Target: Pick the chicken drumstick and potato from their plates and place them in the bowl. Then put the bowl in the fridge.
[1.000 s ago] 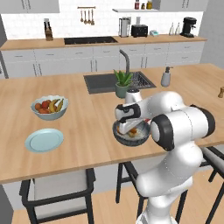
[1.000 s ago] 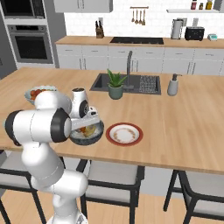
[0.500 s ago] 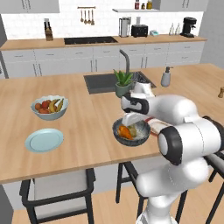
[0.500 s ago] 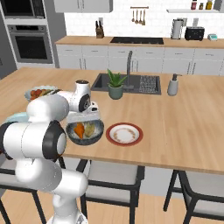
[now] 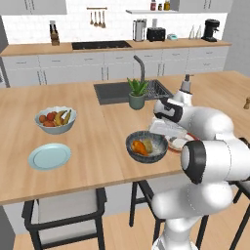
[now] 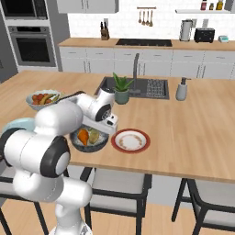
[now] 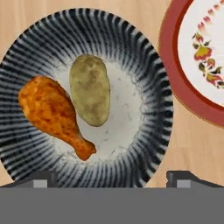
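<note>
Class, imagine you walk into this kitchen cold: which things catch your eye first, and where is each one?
The dark bowl near the counter's front edge stands out, with the chicken drumstick and the potato lying side by side inside it. The white arm's gripper hangs open above it. Beside the bowl sits the empty red-rimmed plate; the light blue plate lies near the fruit bowl.

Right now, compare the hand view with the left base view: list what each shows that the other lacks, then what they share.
Hand view alone: the floral pattern on the red-rimmed plate and the bowl's striped inner wall.

Left base view alone: the empty light blue plate, the fruit bowl, the sink and the potted plant.

Both: the bowl on the wooden counter, holding the chicken drumstick and the potato.
</note>
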You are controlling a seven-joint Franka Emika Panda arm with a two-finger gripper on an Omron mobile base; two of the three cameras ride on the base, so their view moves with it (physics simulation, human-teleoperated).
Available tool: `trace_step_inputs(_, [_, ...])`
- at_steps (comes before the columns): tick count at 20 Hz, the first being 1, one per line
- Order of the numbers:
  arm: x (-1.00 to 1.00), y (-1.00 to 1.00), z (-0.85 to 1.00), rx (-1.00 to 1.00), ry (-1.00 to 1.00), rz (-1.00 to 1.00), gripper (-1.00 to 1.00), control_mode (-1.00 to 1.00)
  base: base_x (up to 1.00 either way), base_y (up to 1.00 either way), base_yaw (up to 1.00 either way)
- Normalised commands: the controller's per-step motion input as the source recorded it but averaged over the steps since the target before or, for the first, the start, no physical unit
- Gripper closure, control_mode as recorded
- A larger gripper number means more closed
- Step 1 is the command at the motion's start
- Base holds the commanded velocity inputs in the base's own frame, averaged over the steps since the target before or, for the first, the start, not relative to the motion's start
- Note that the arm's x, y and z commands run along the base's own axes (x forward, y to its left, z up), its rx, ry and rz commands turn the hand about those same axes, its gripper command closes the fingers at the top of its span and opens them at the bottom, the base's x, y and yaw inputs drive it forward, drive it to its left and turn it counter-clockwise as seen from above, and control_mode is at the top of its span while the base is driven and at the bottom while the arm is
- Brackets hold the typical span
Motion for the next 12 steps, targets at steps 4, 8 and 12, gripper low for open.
trace_step_inputs(4, [0.03, -0.31, -0.33, 0.00, 0.12, -0.12, -1.00, -1.00, 0.00, 0.00, 0.00])
trace_step_inputs(8, [0.00, -0.17, -0.47, 0.00, 0.07, -0.06, -1.00, -1.00, 0.00, 0.00, 0.00])
trace_step_inputs(12, [0.00, 0.05, -0.25, 0.01, 0.00, 0.00, -1.00, -1.00, 0.00, 0.00, 0.00])
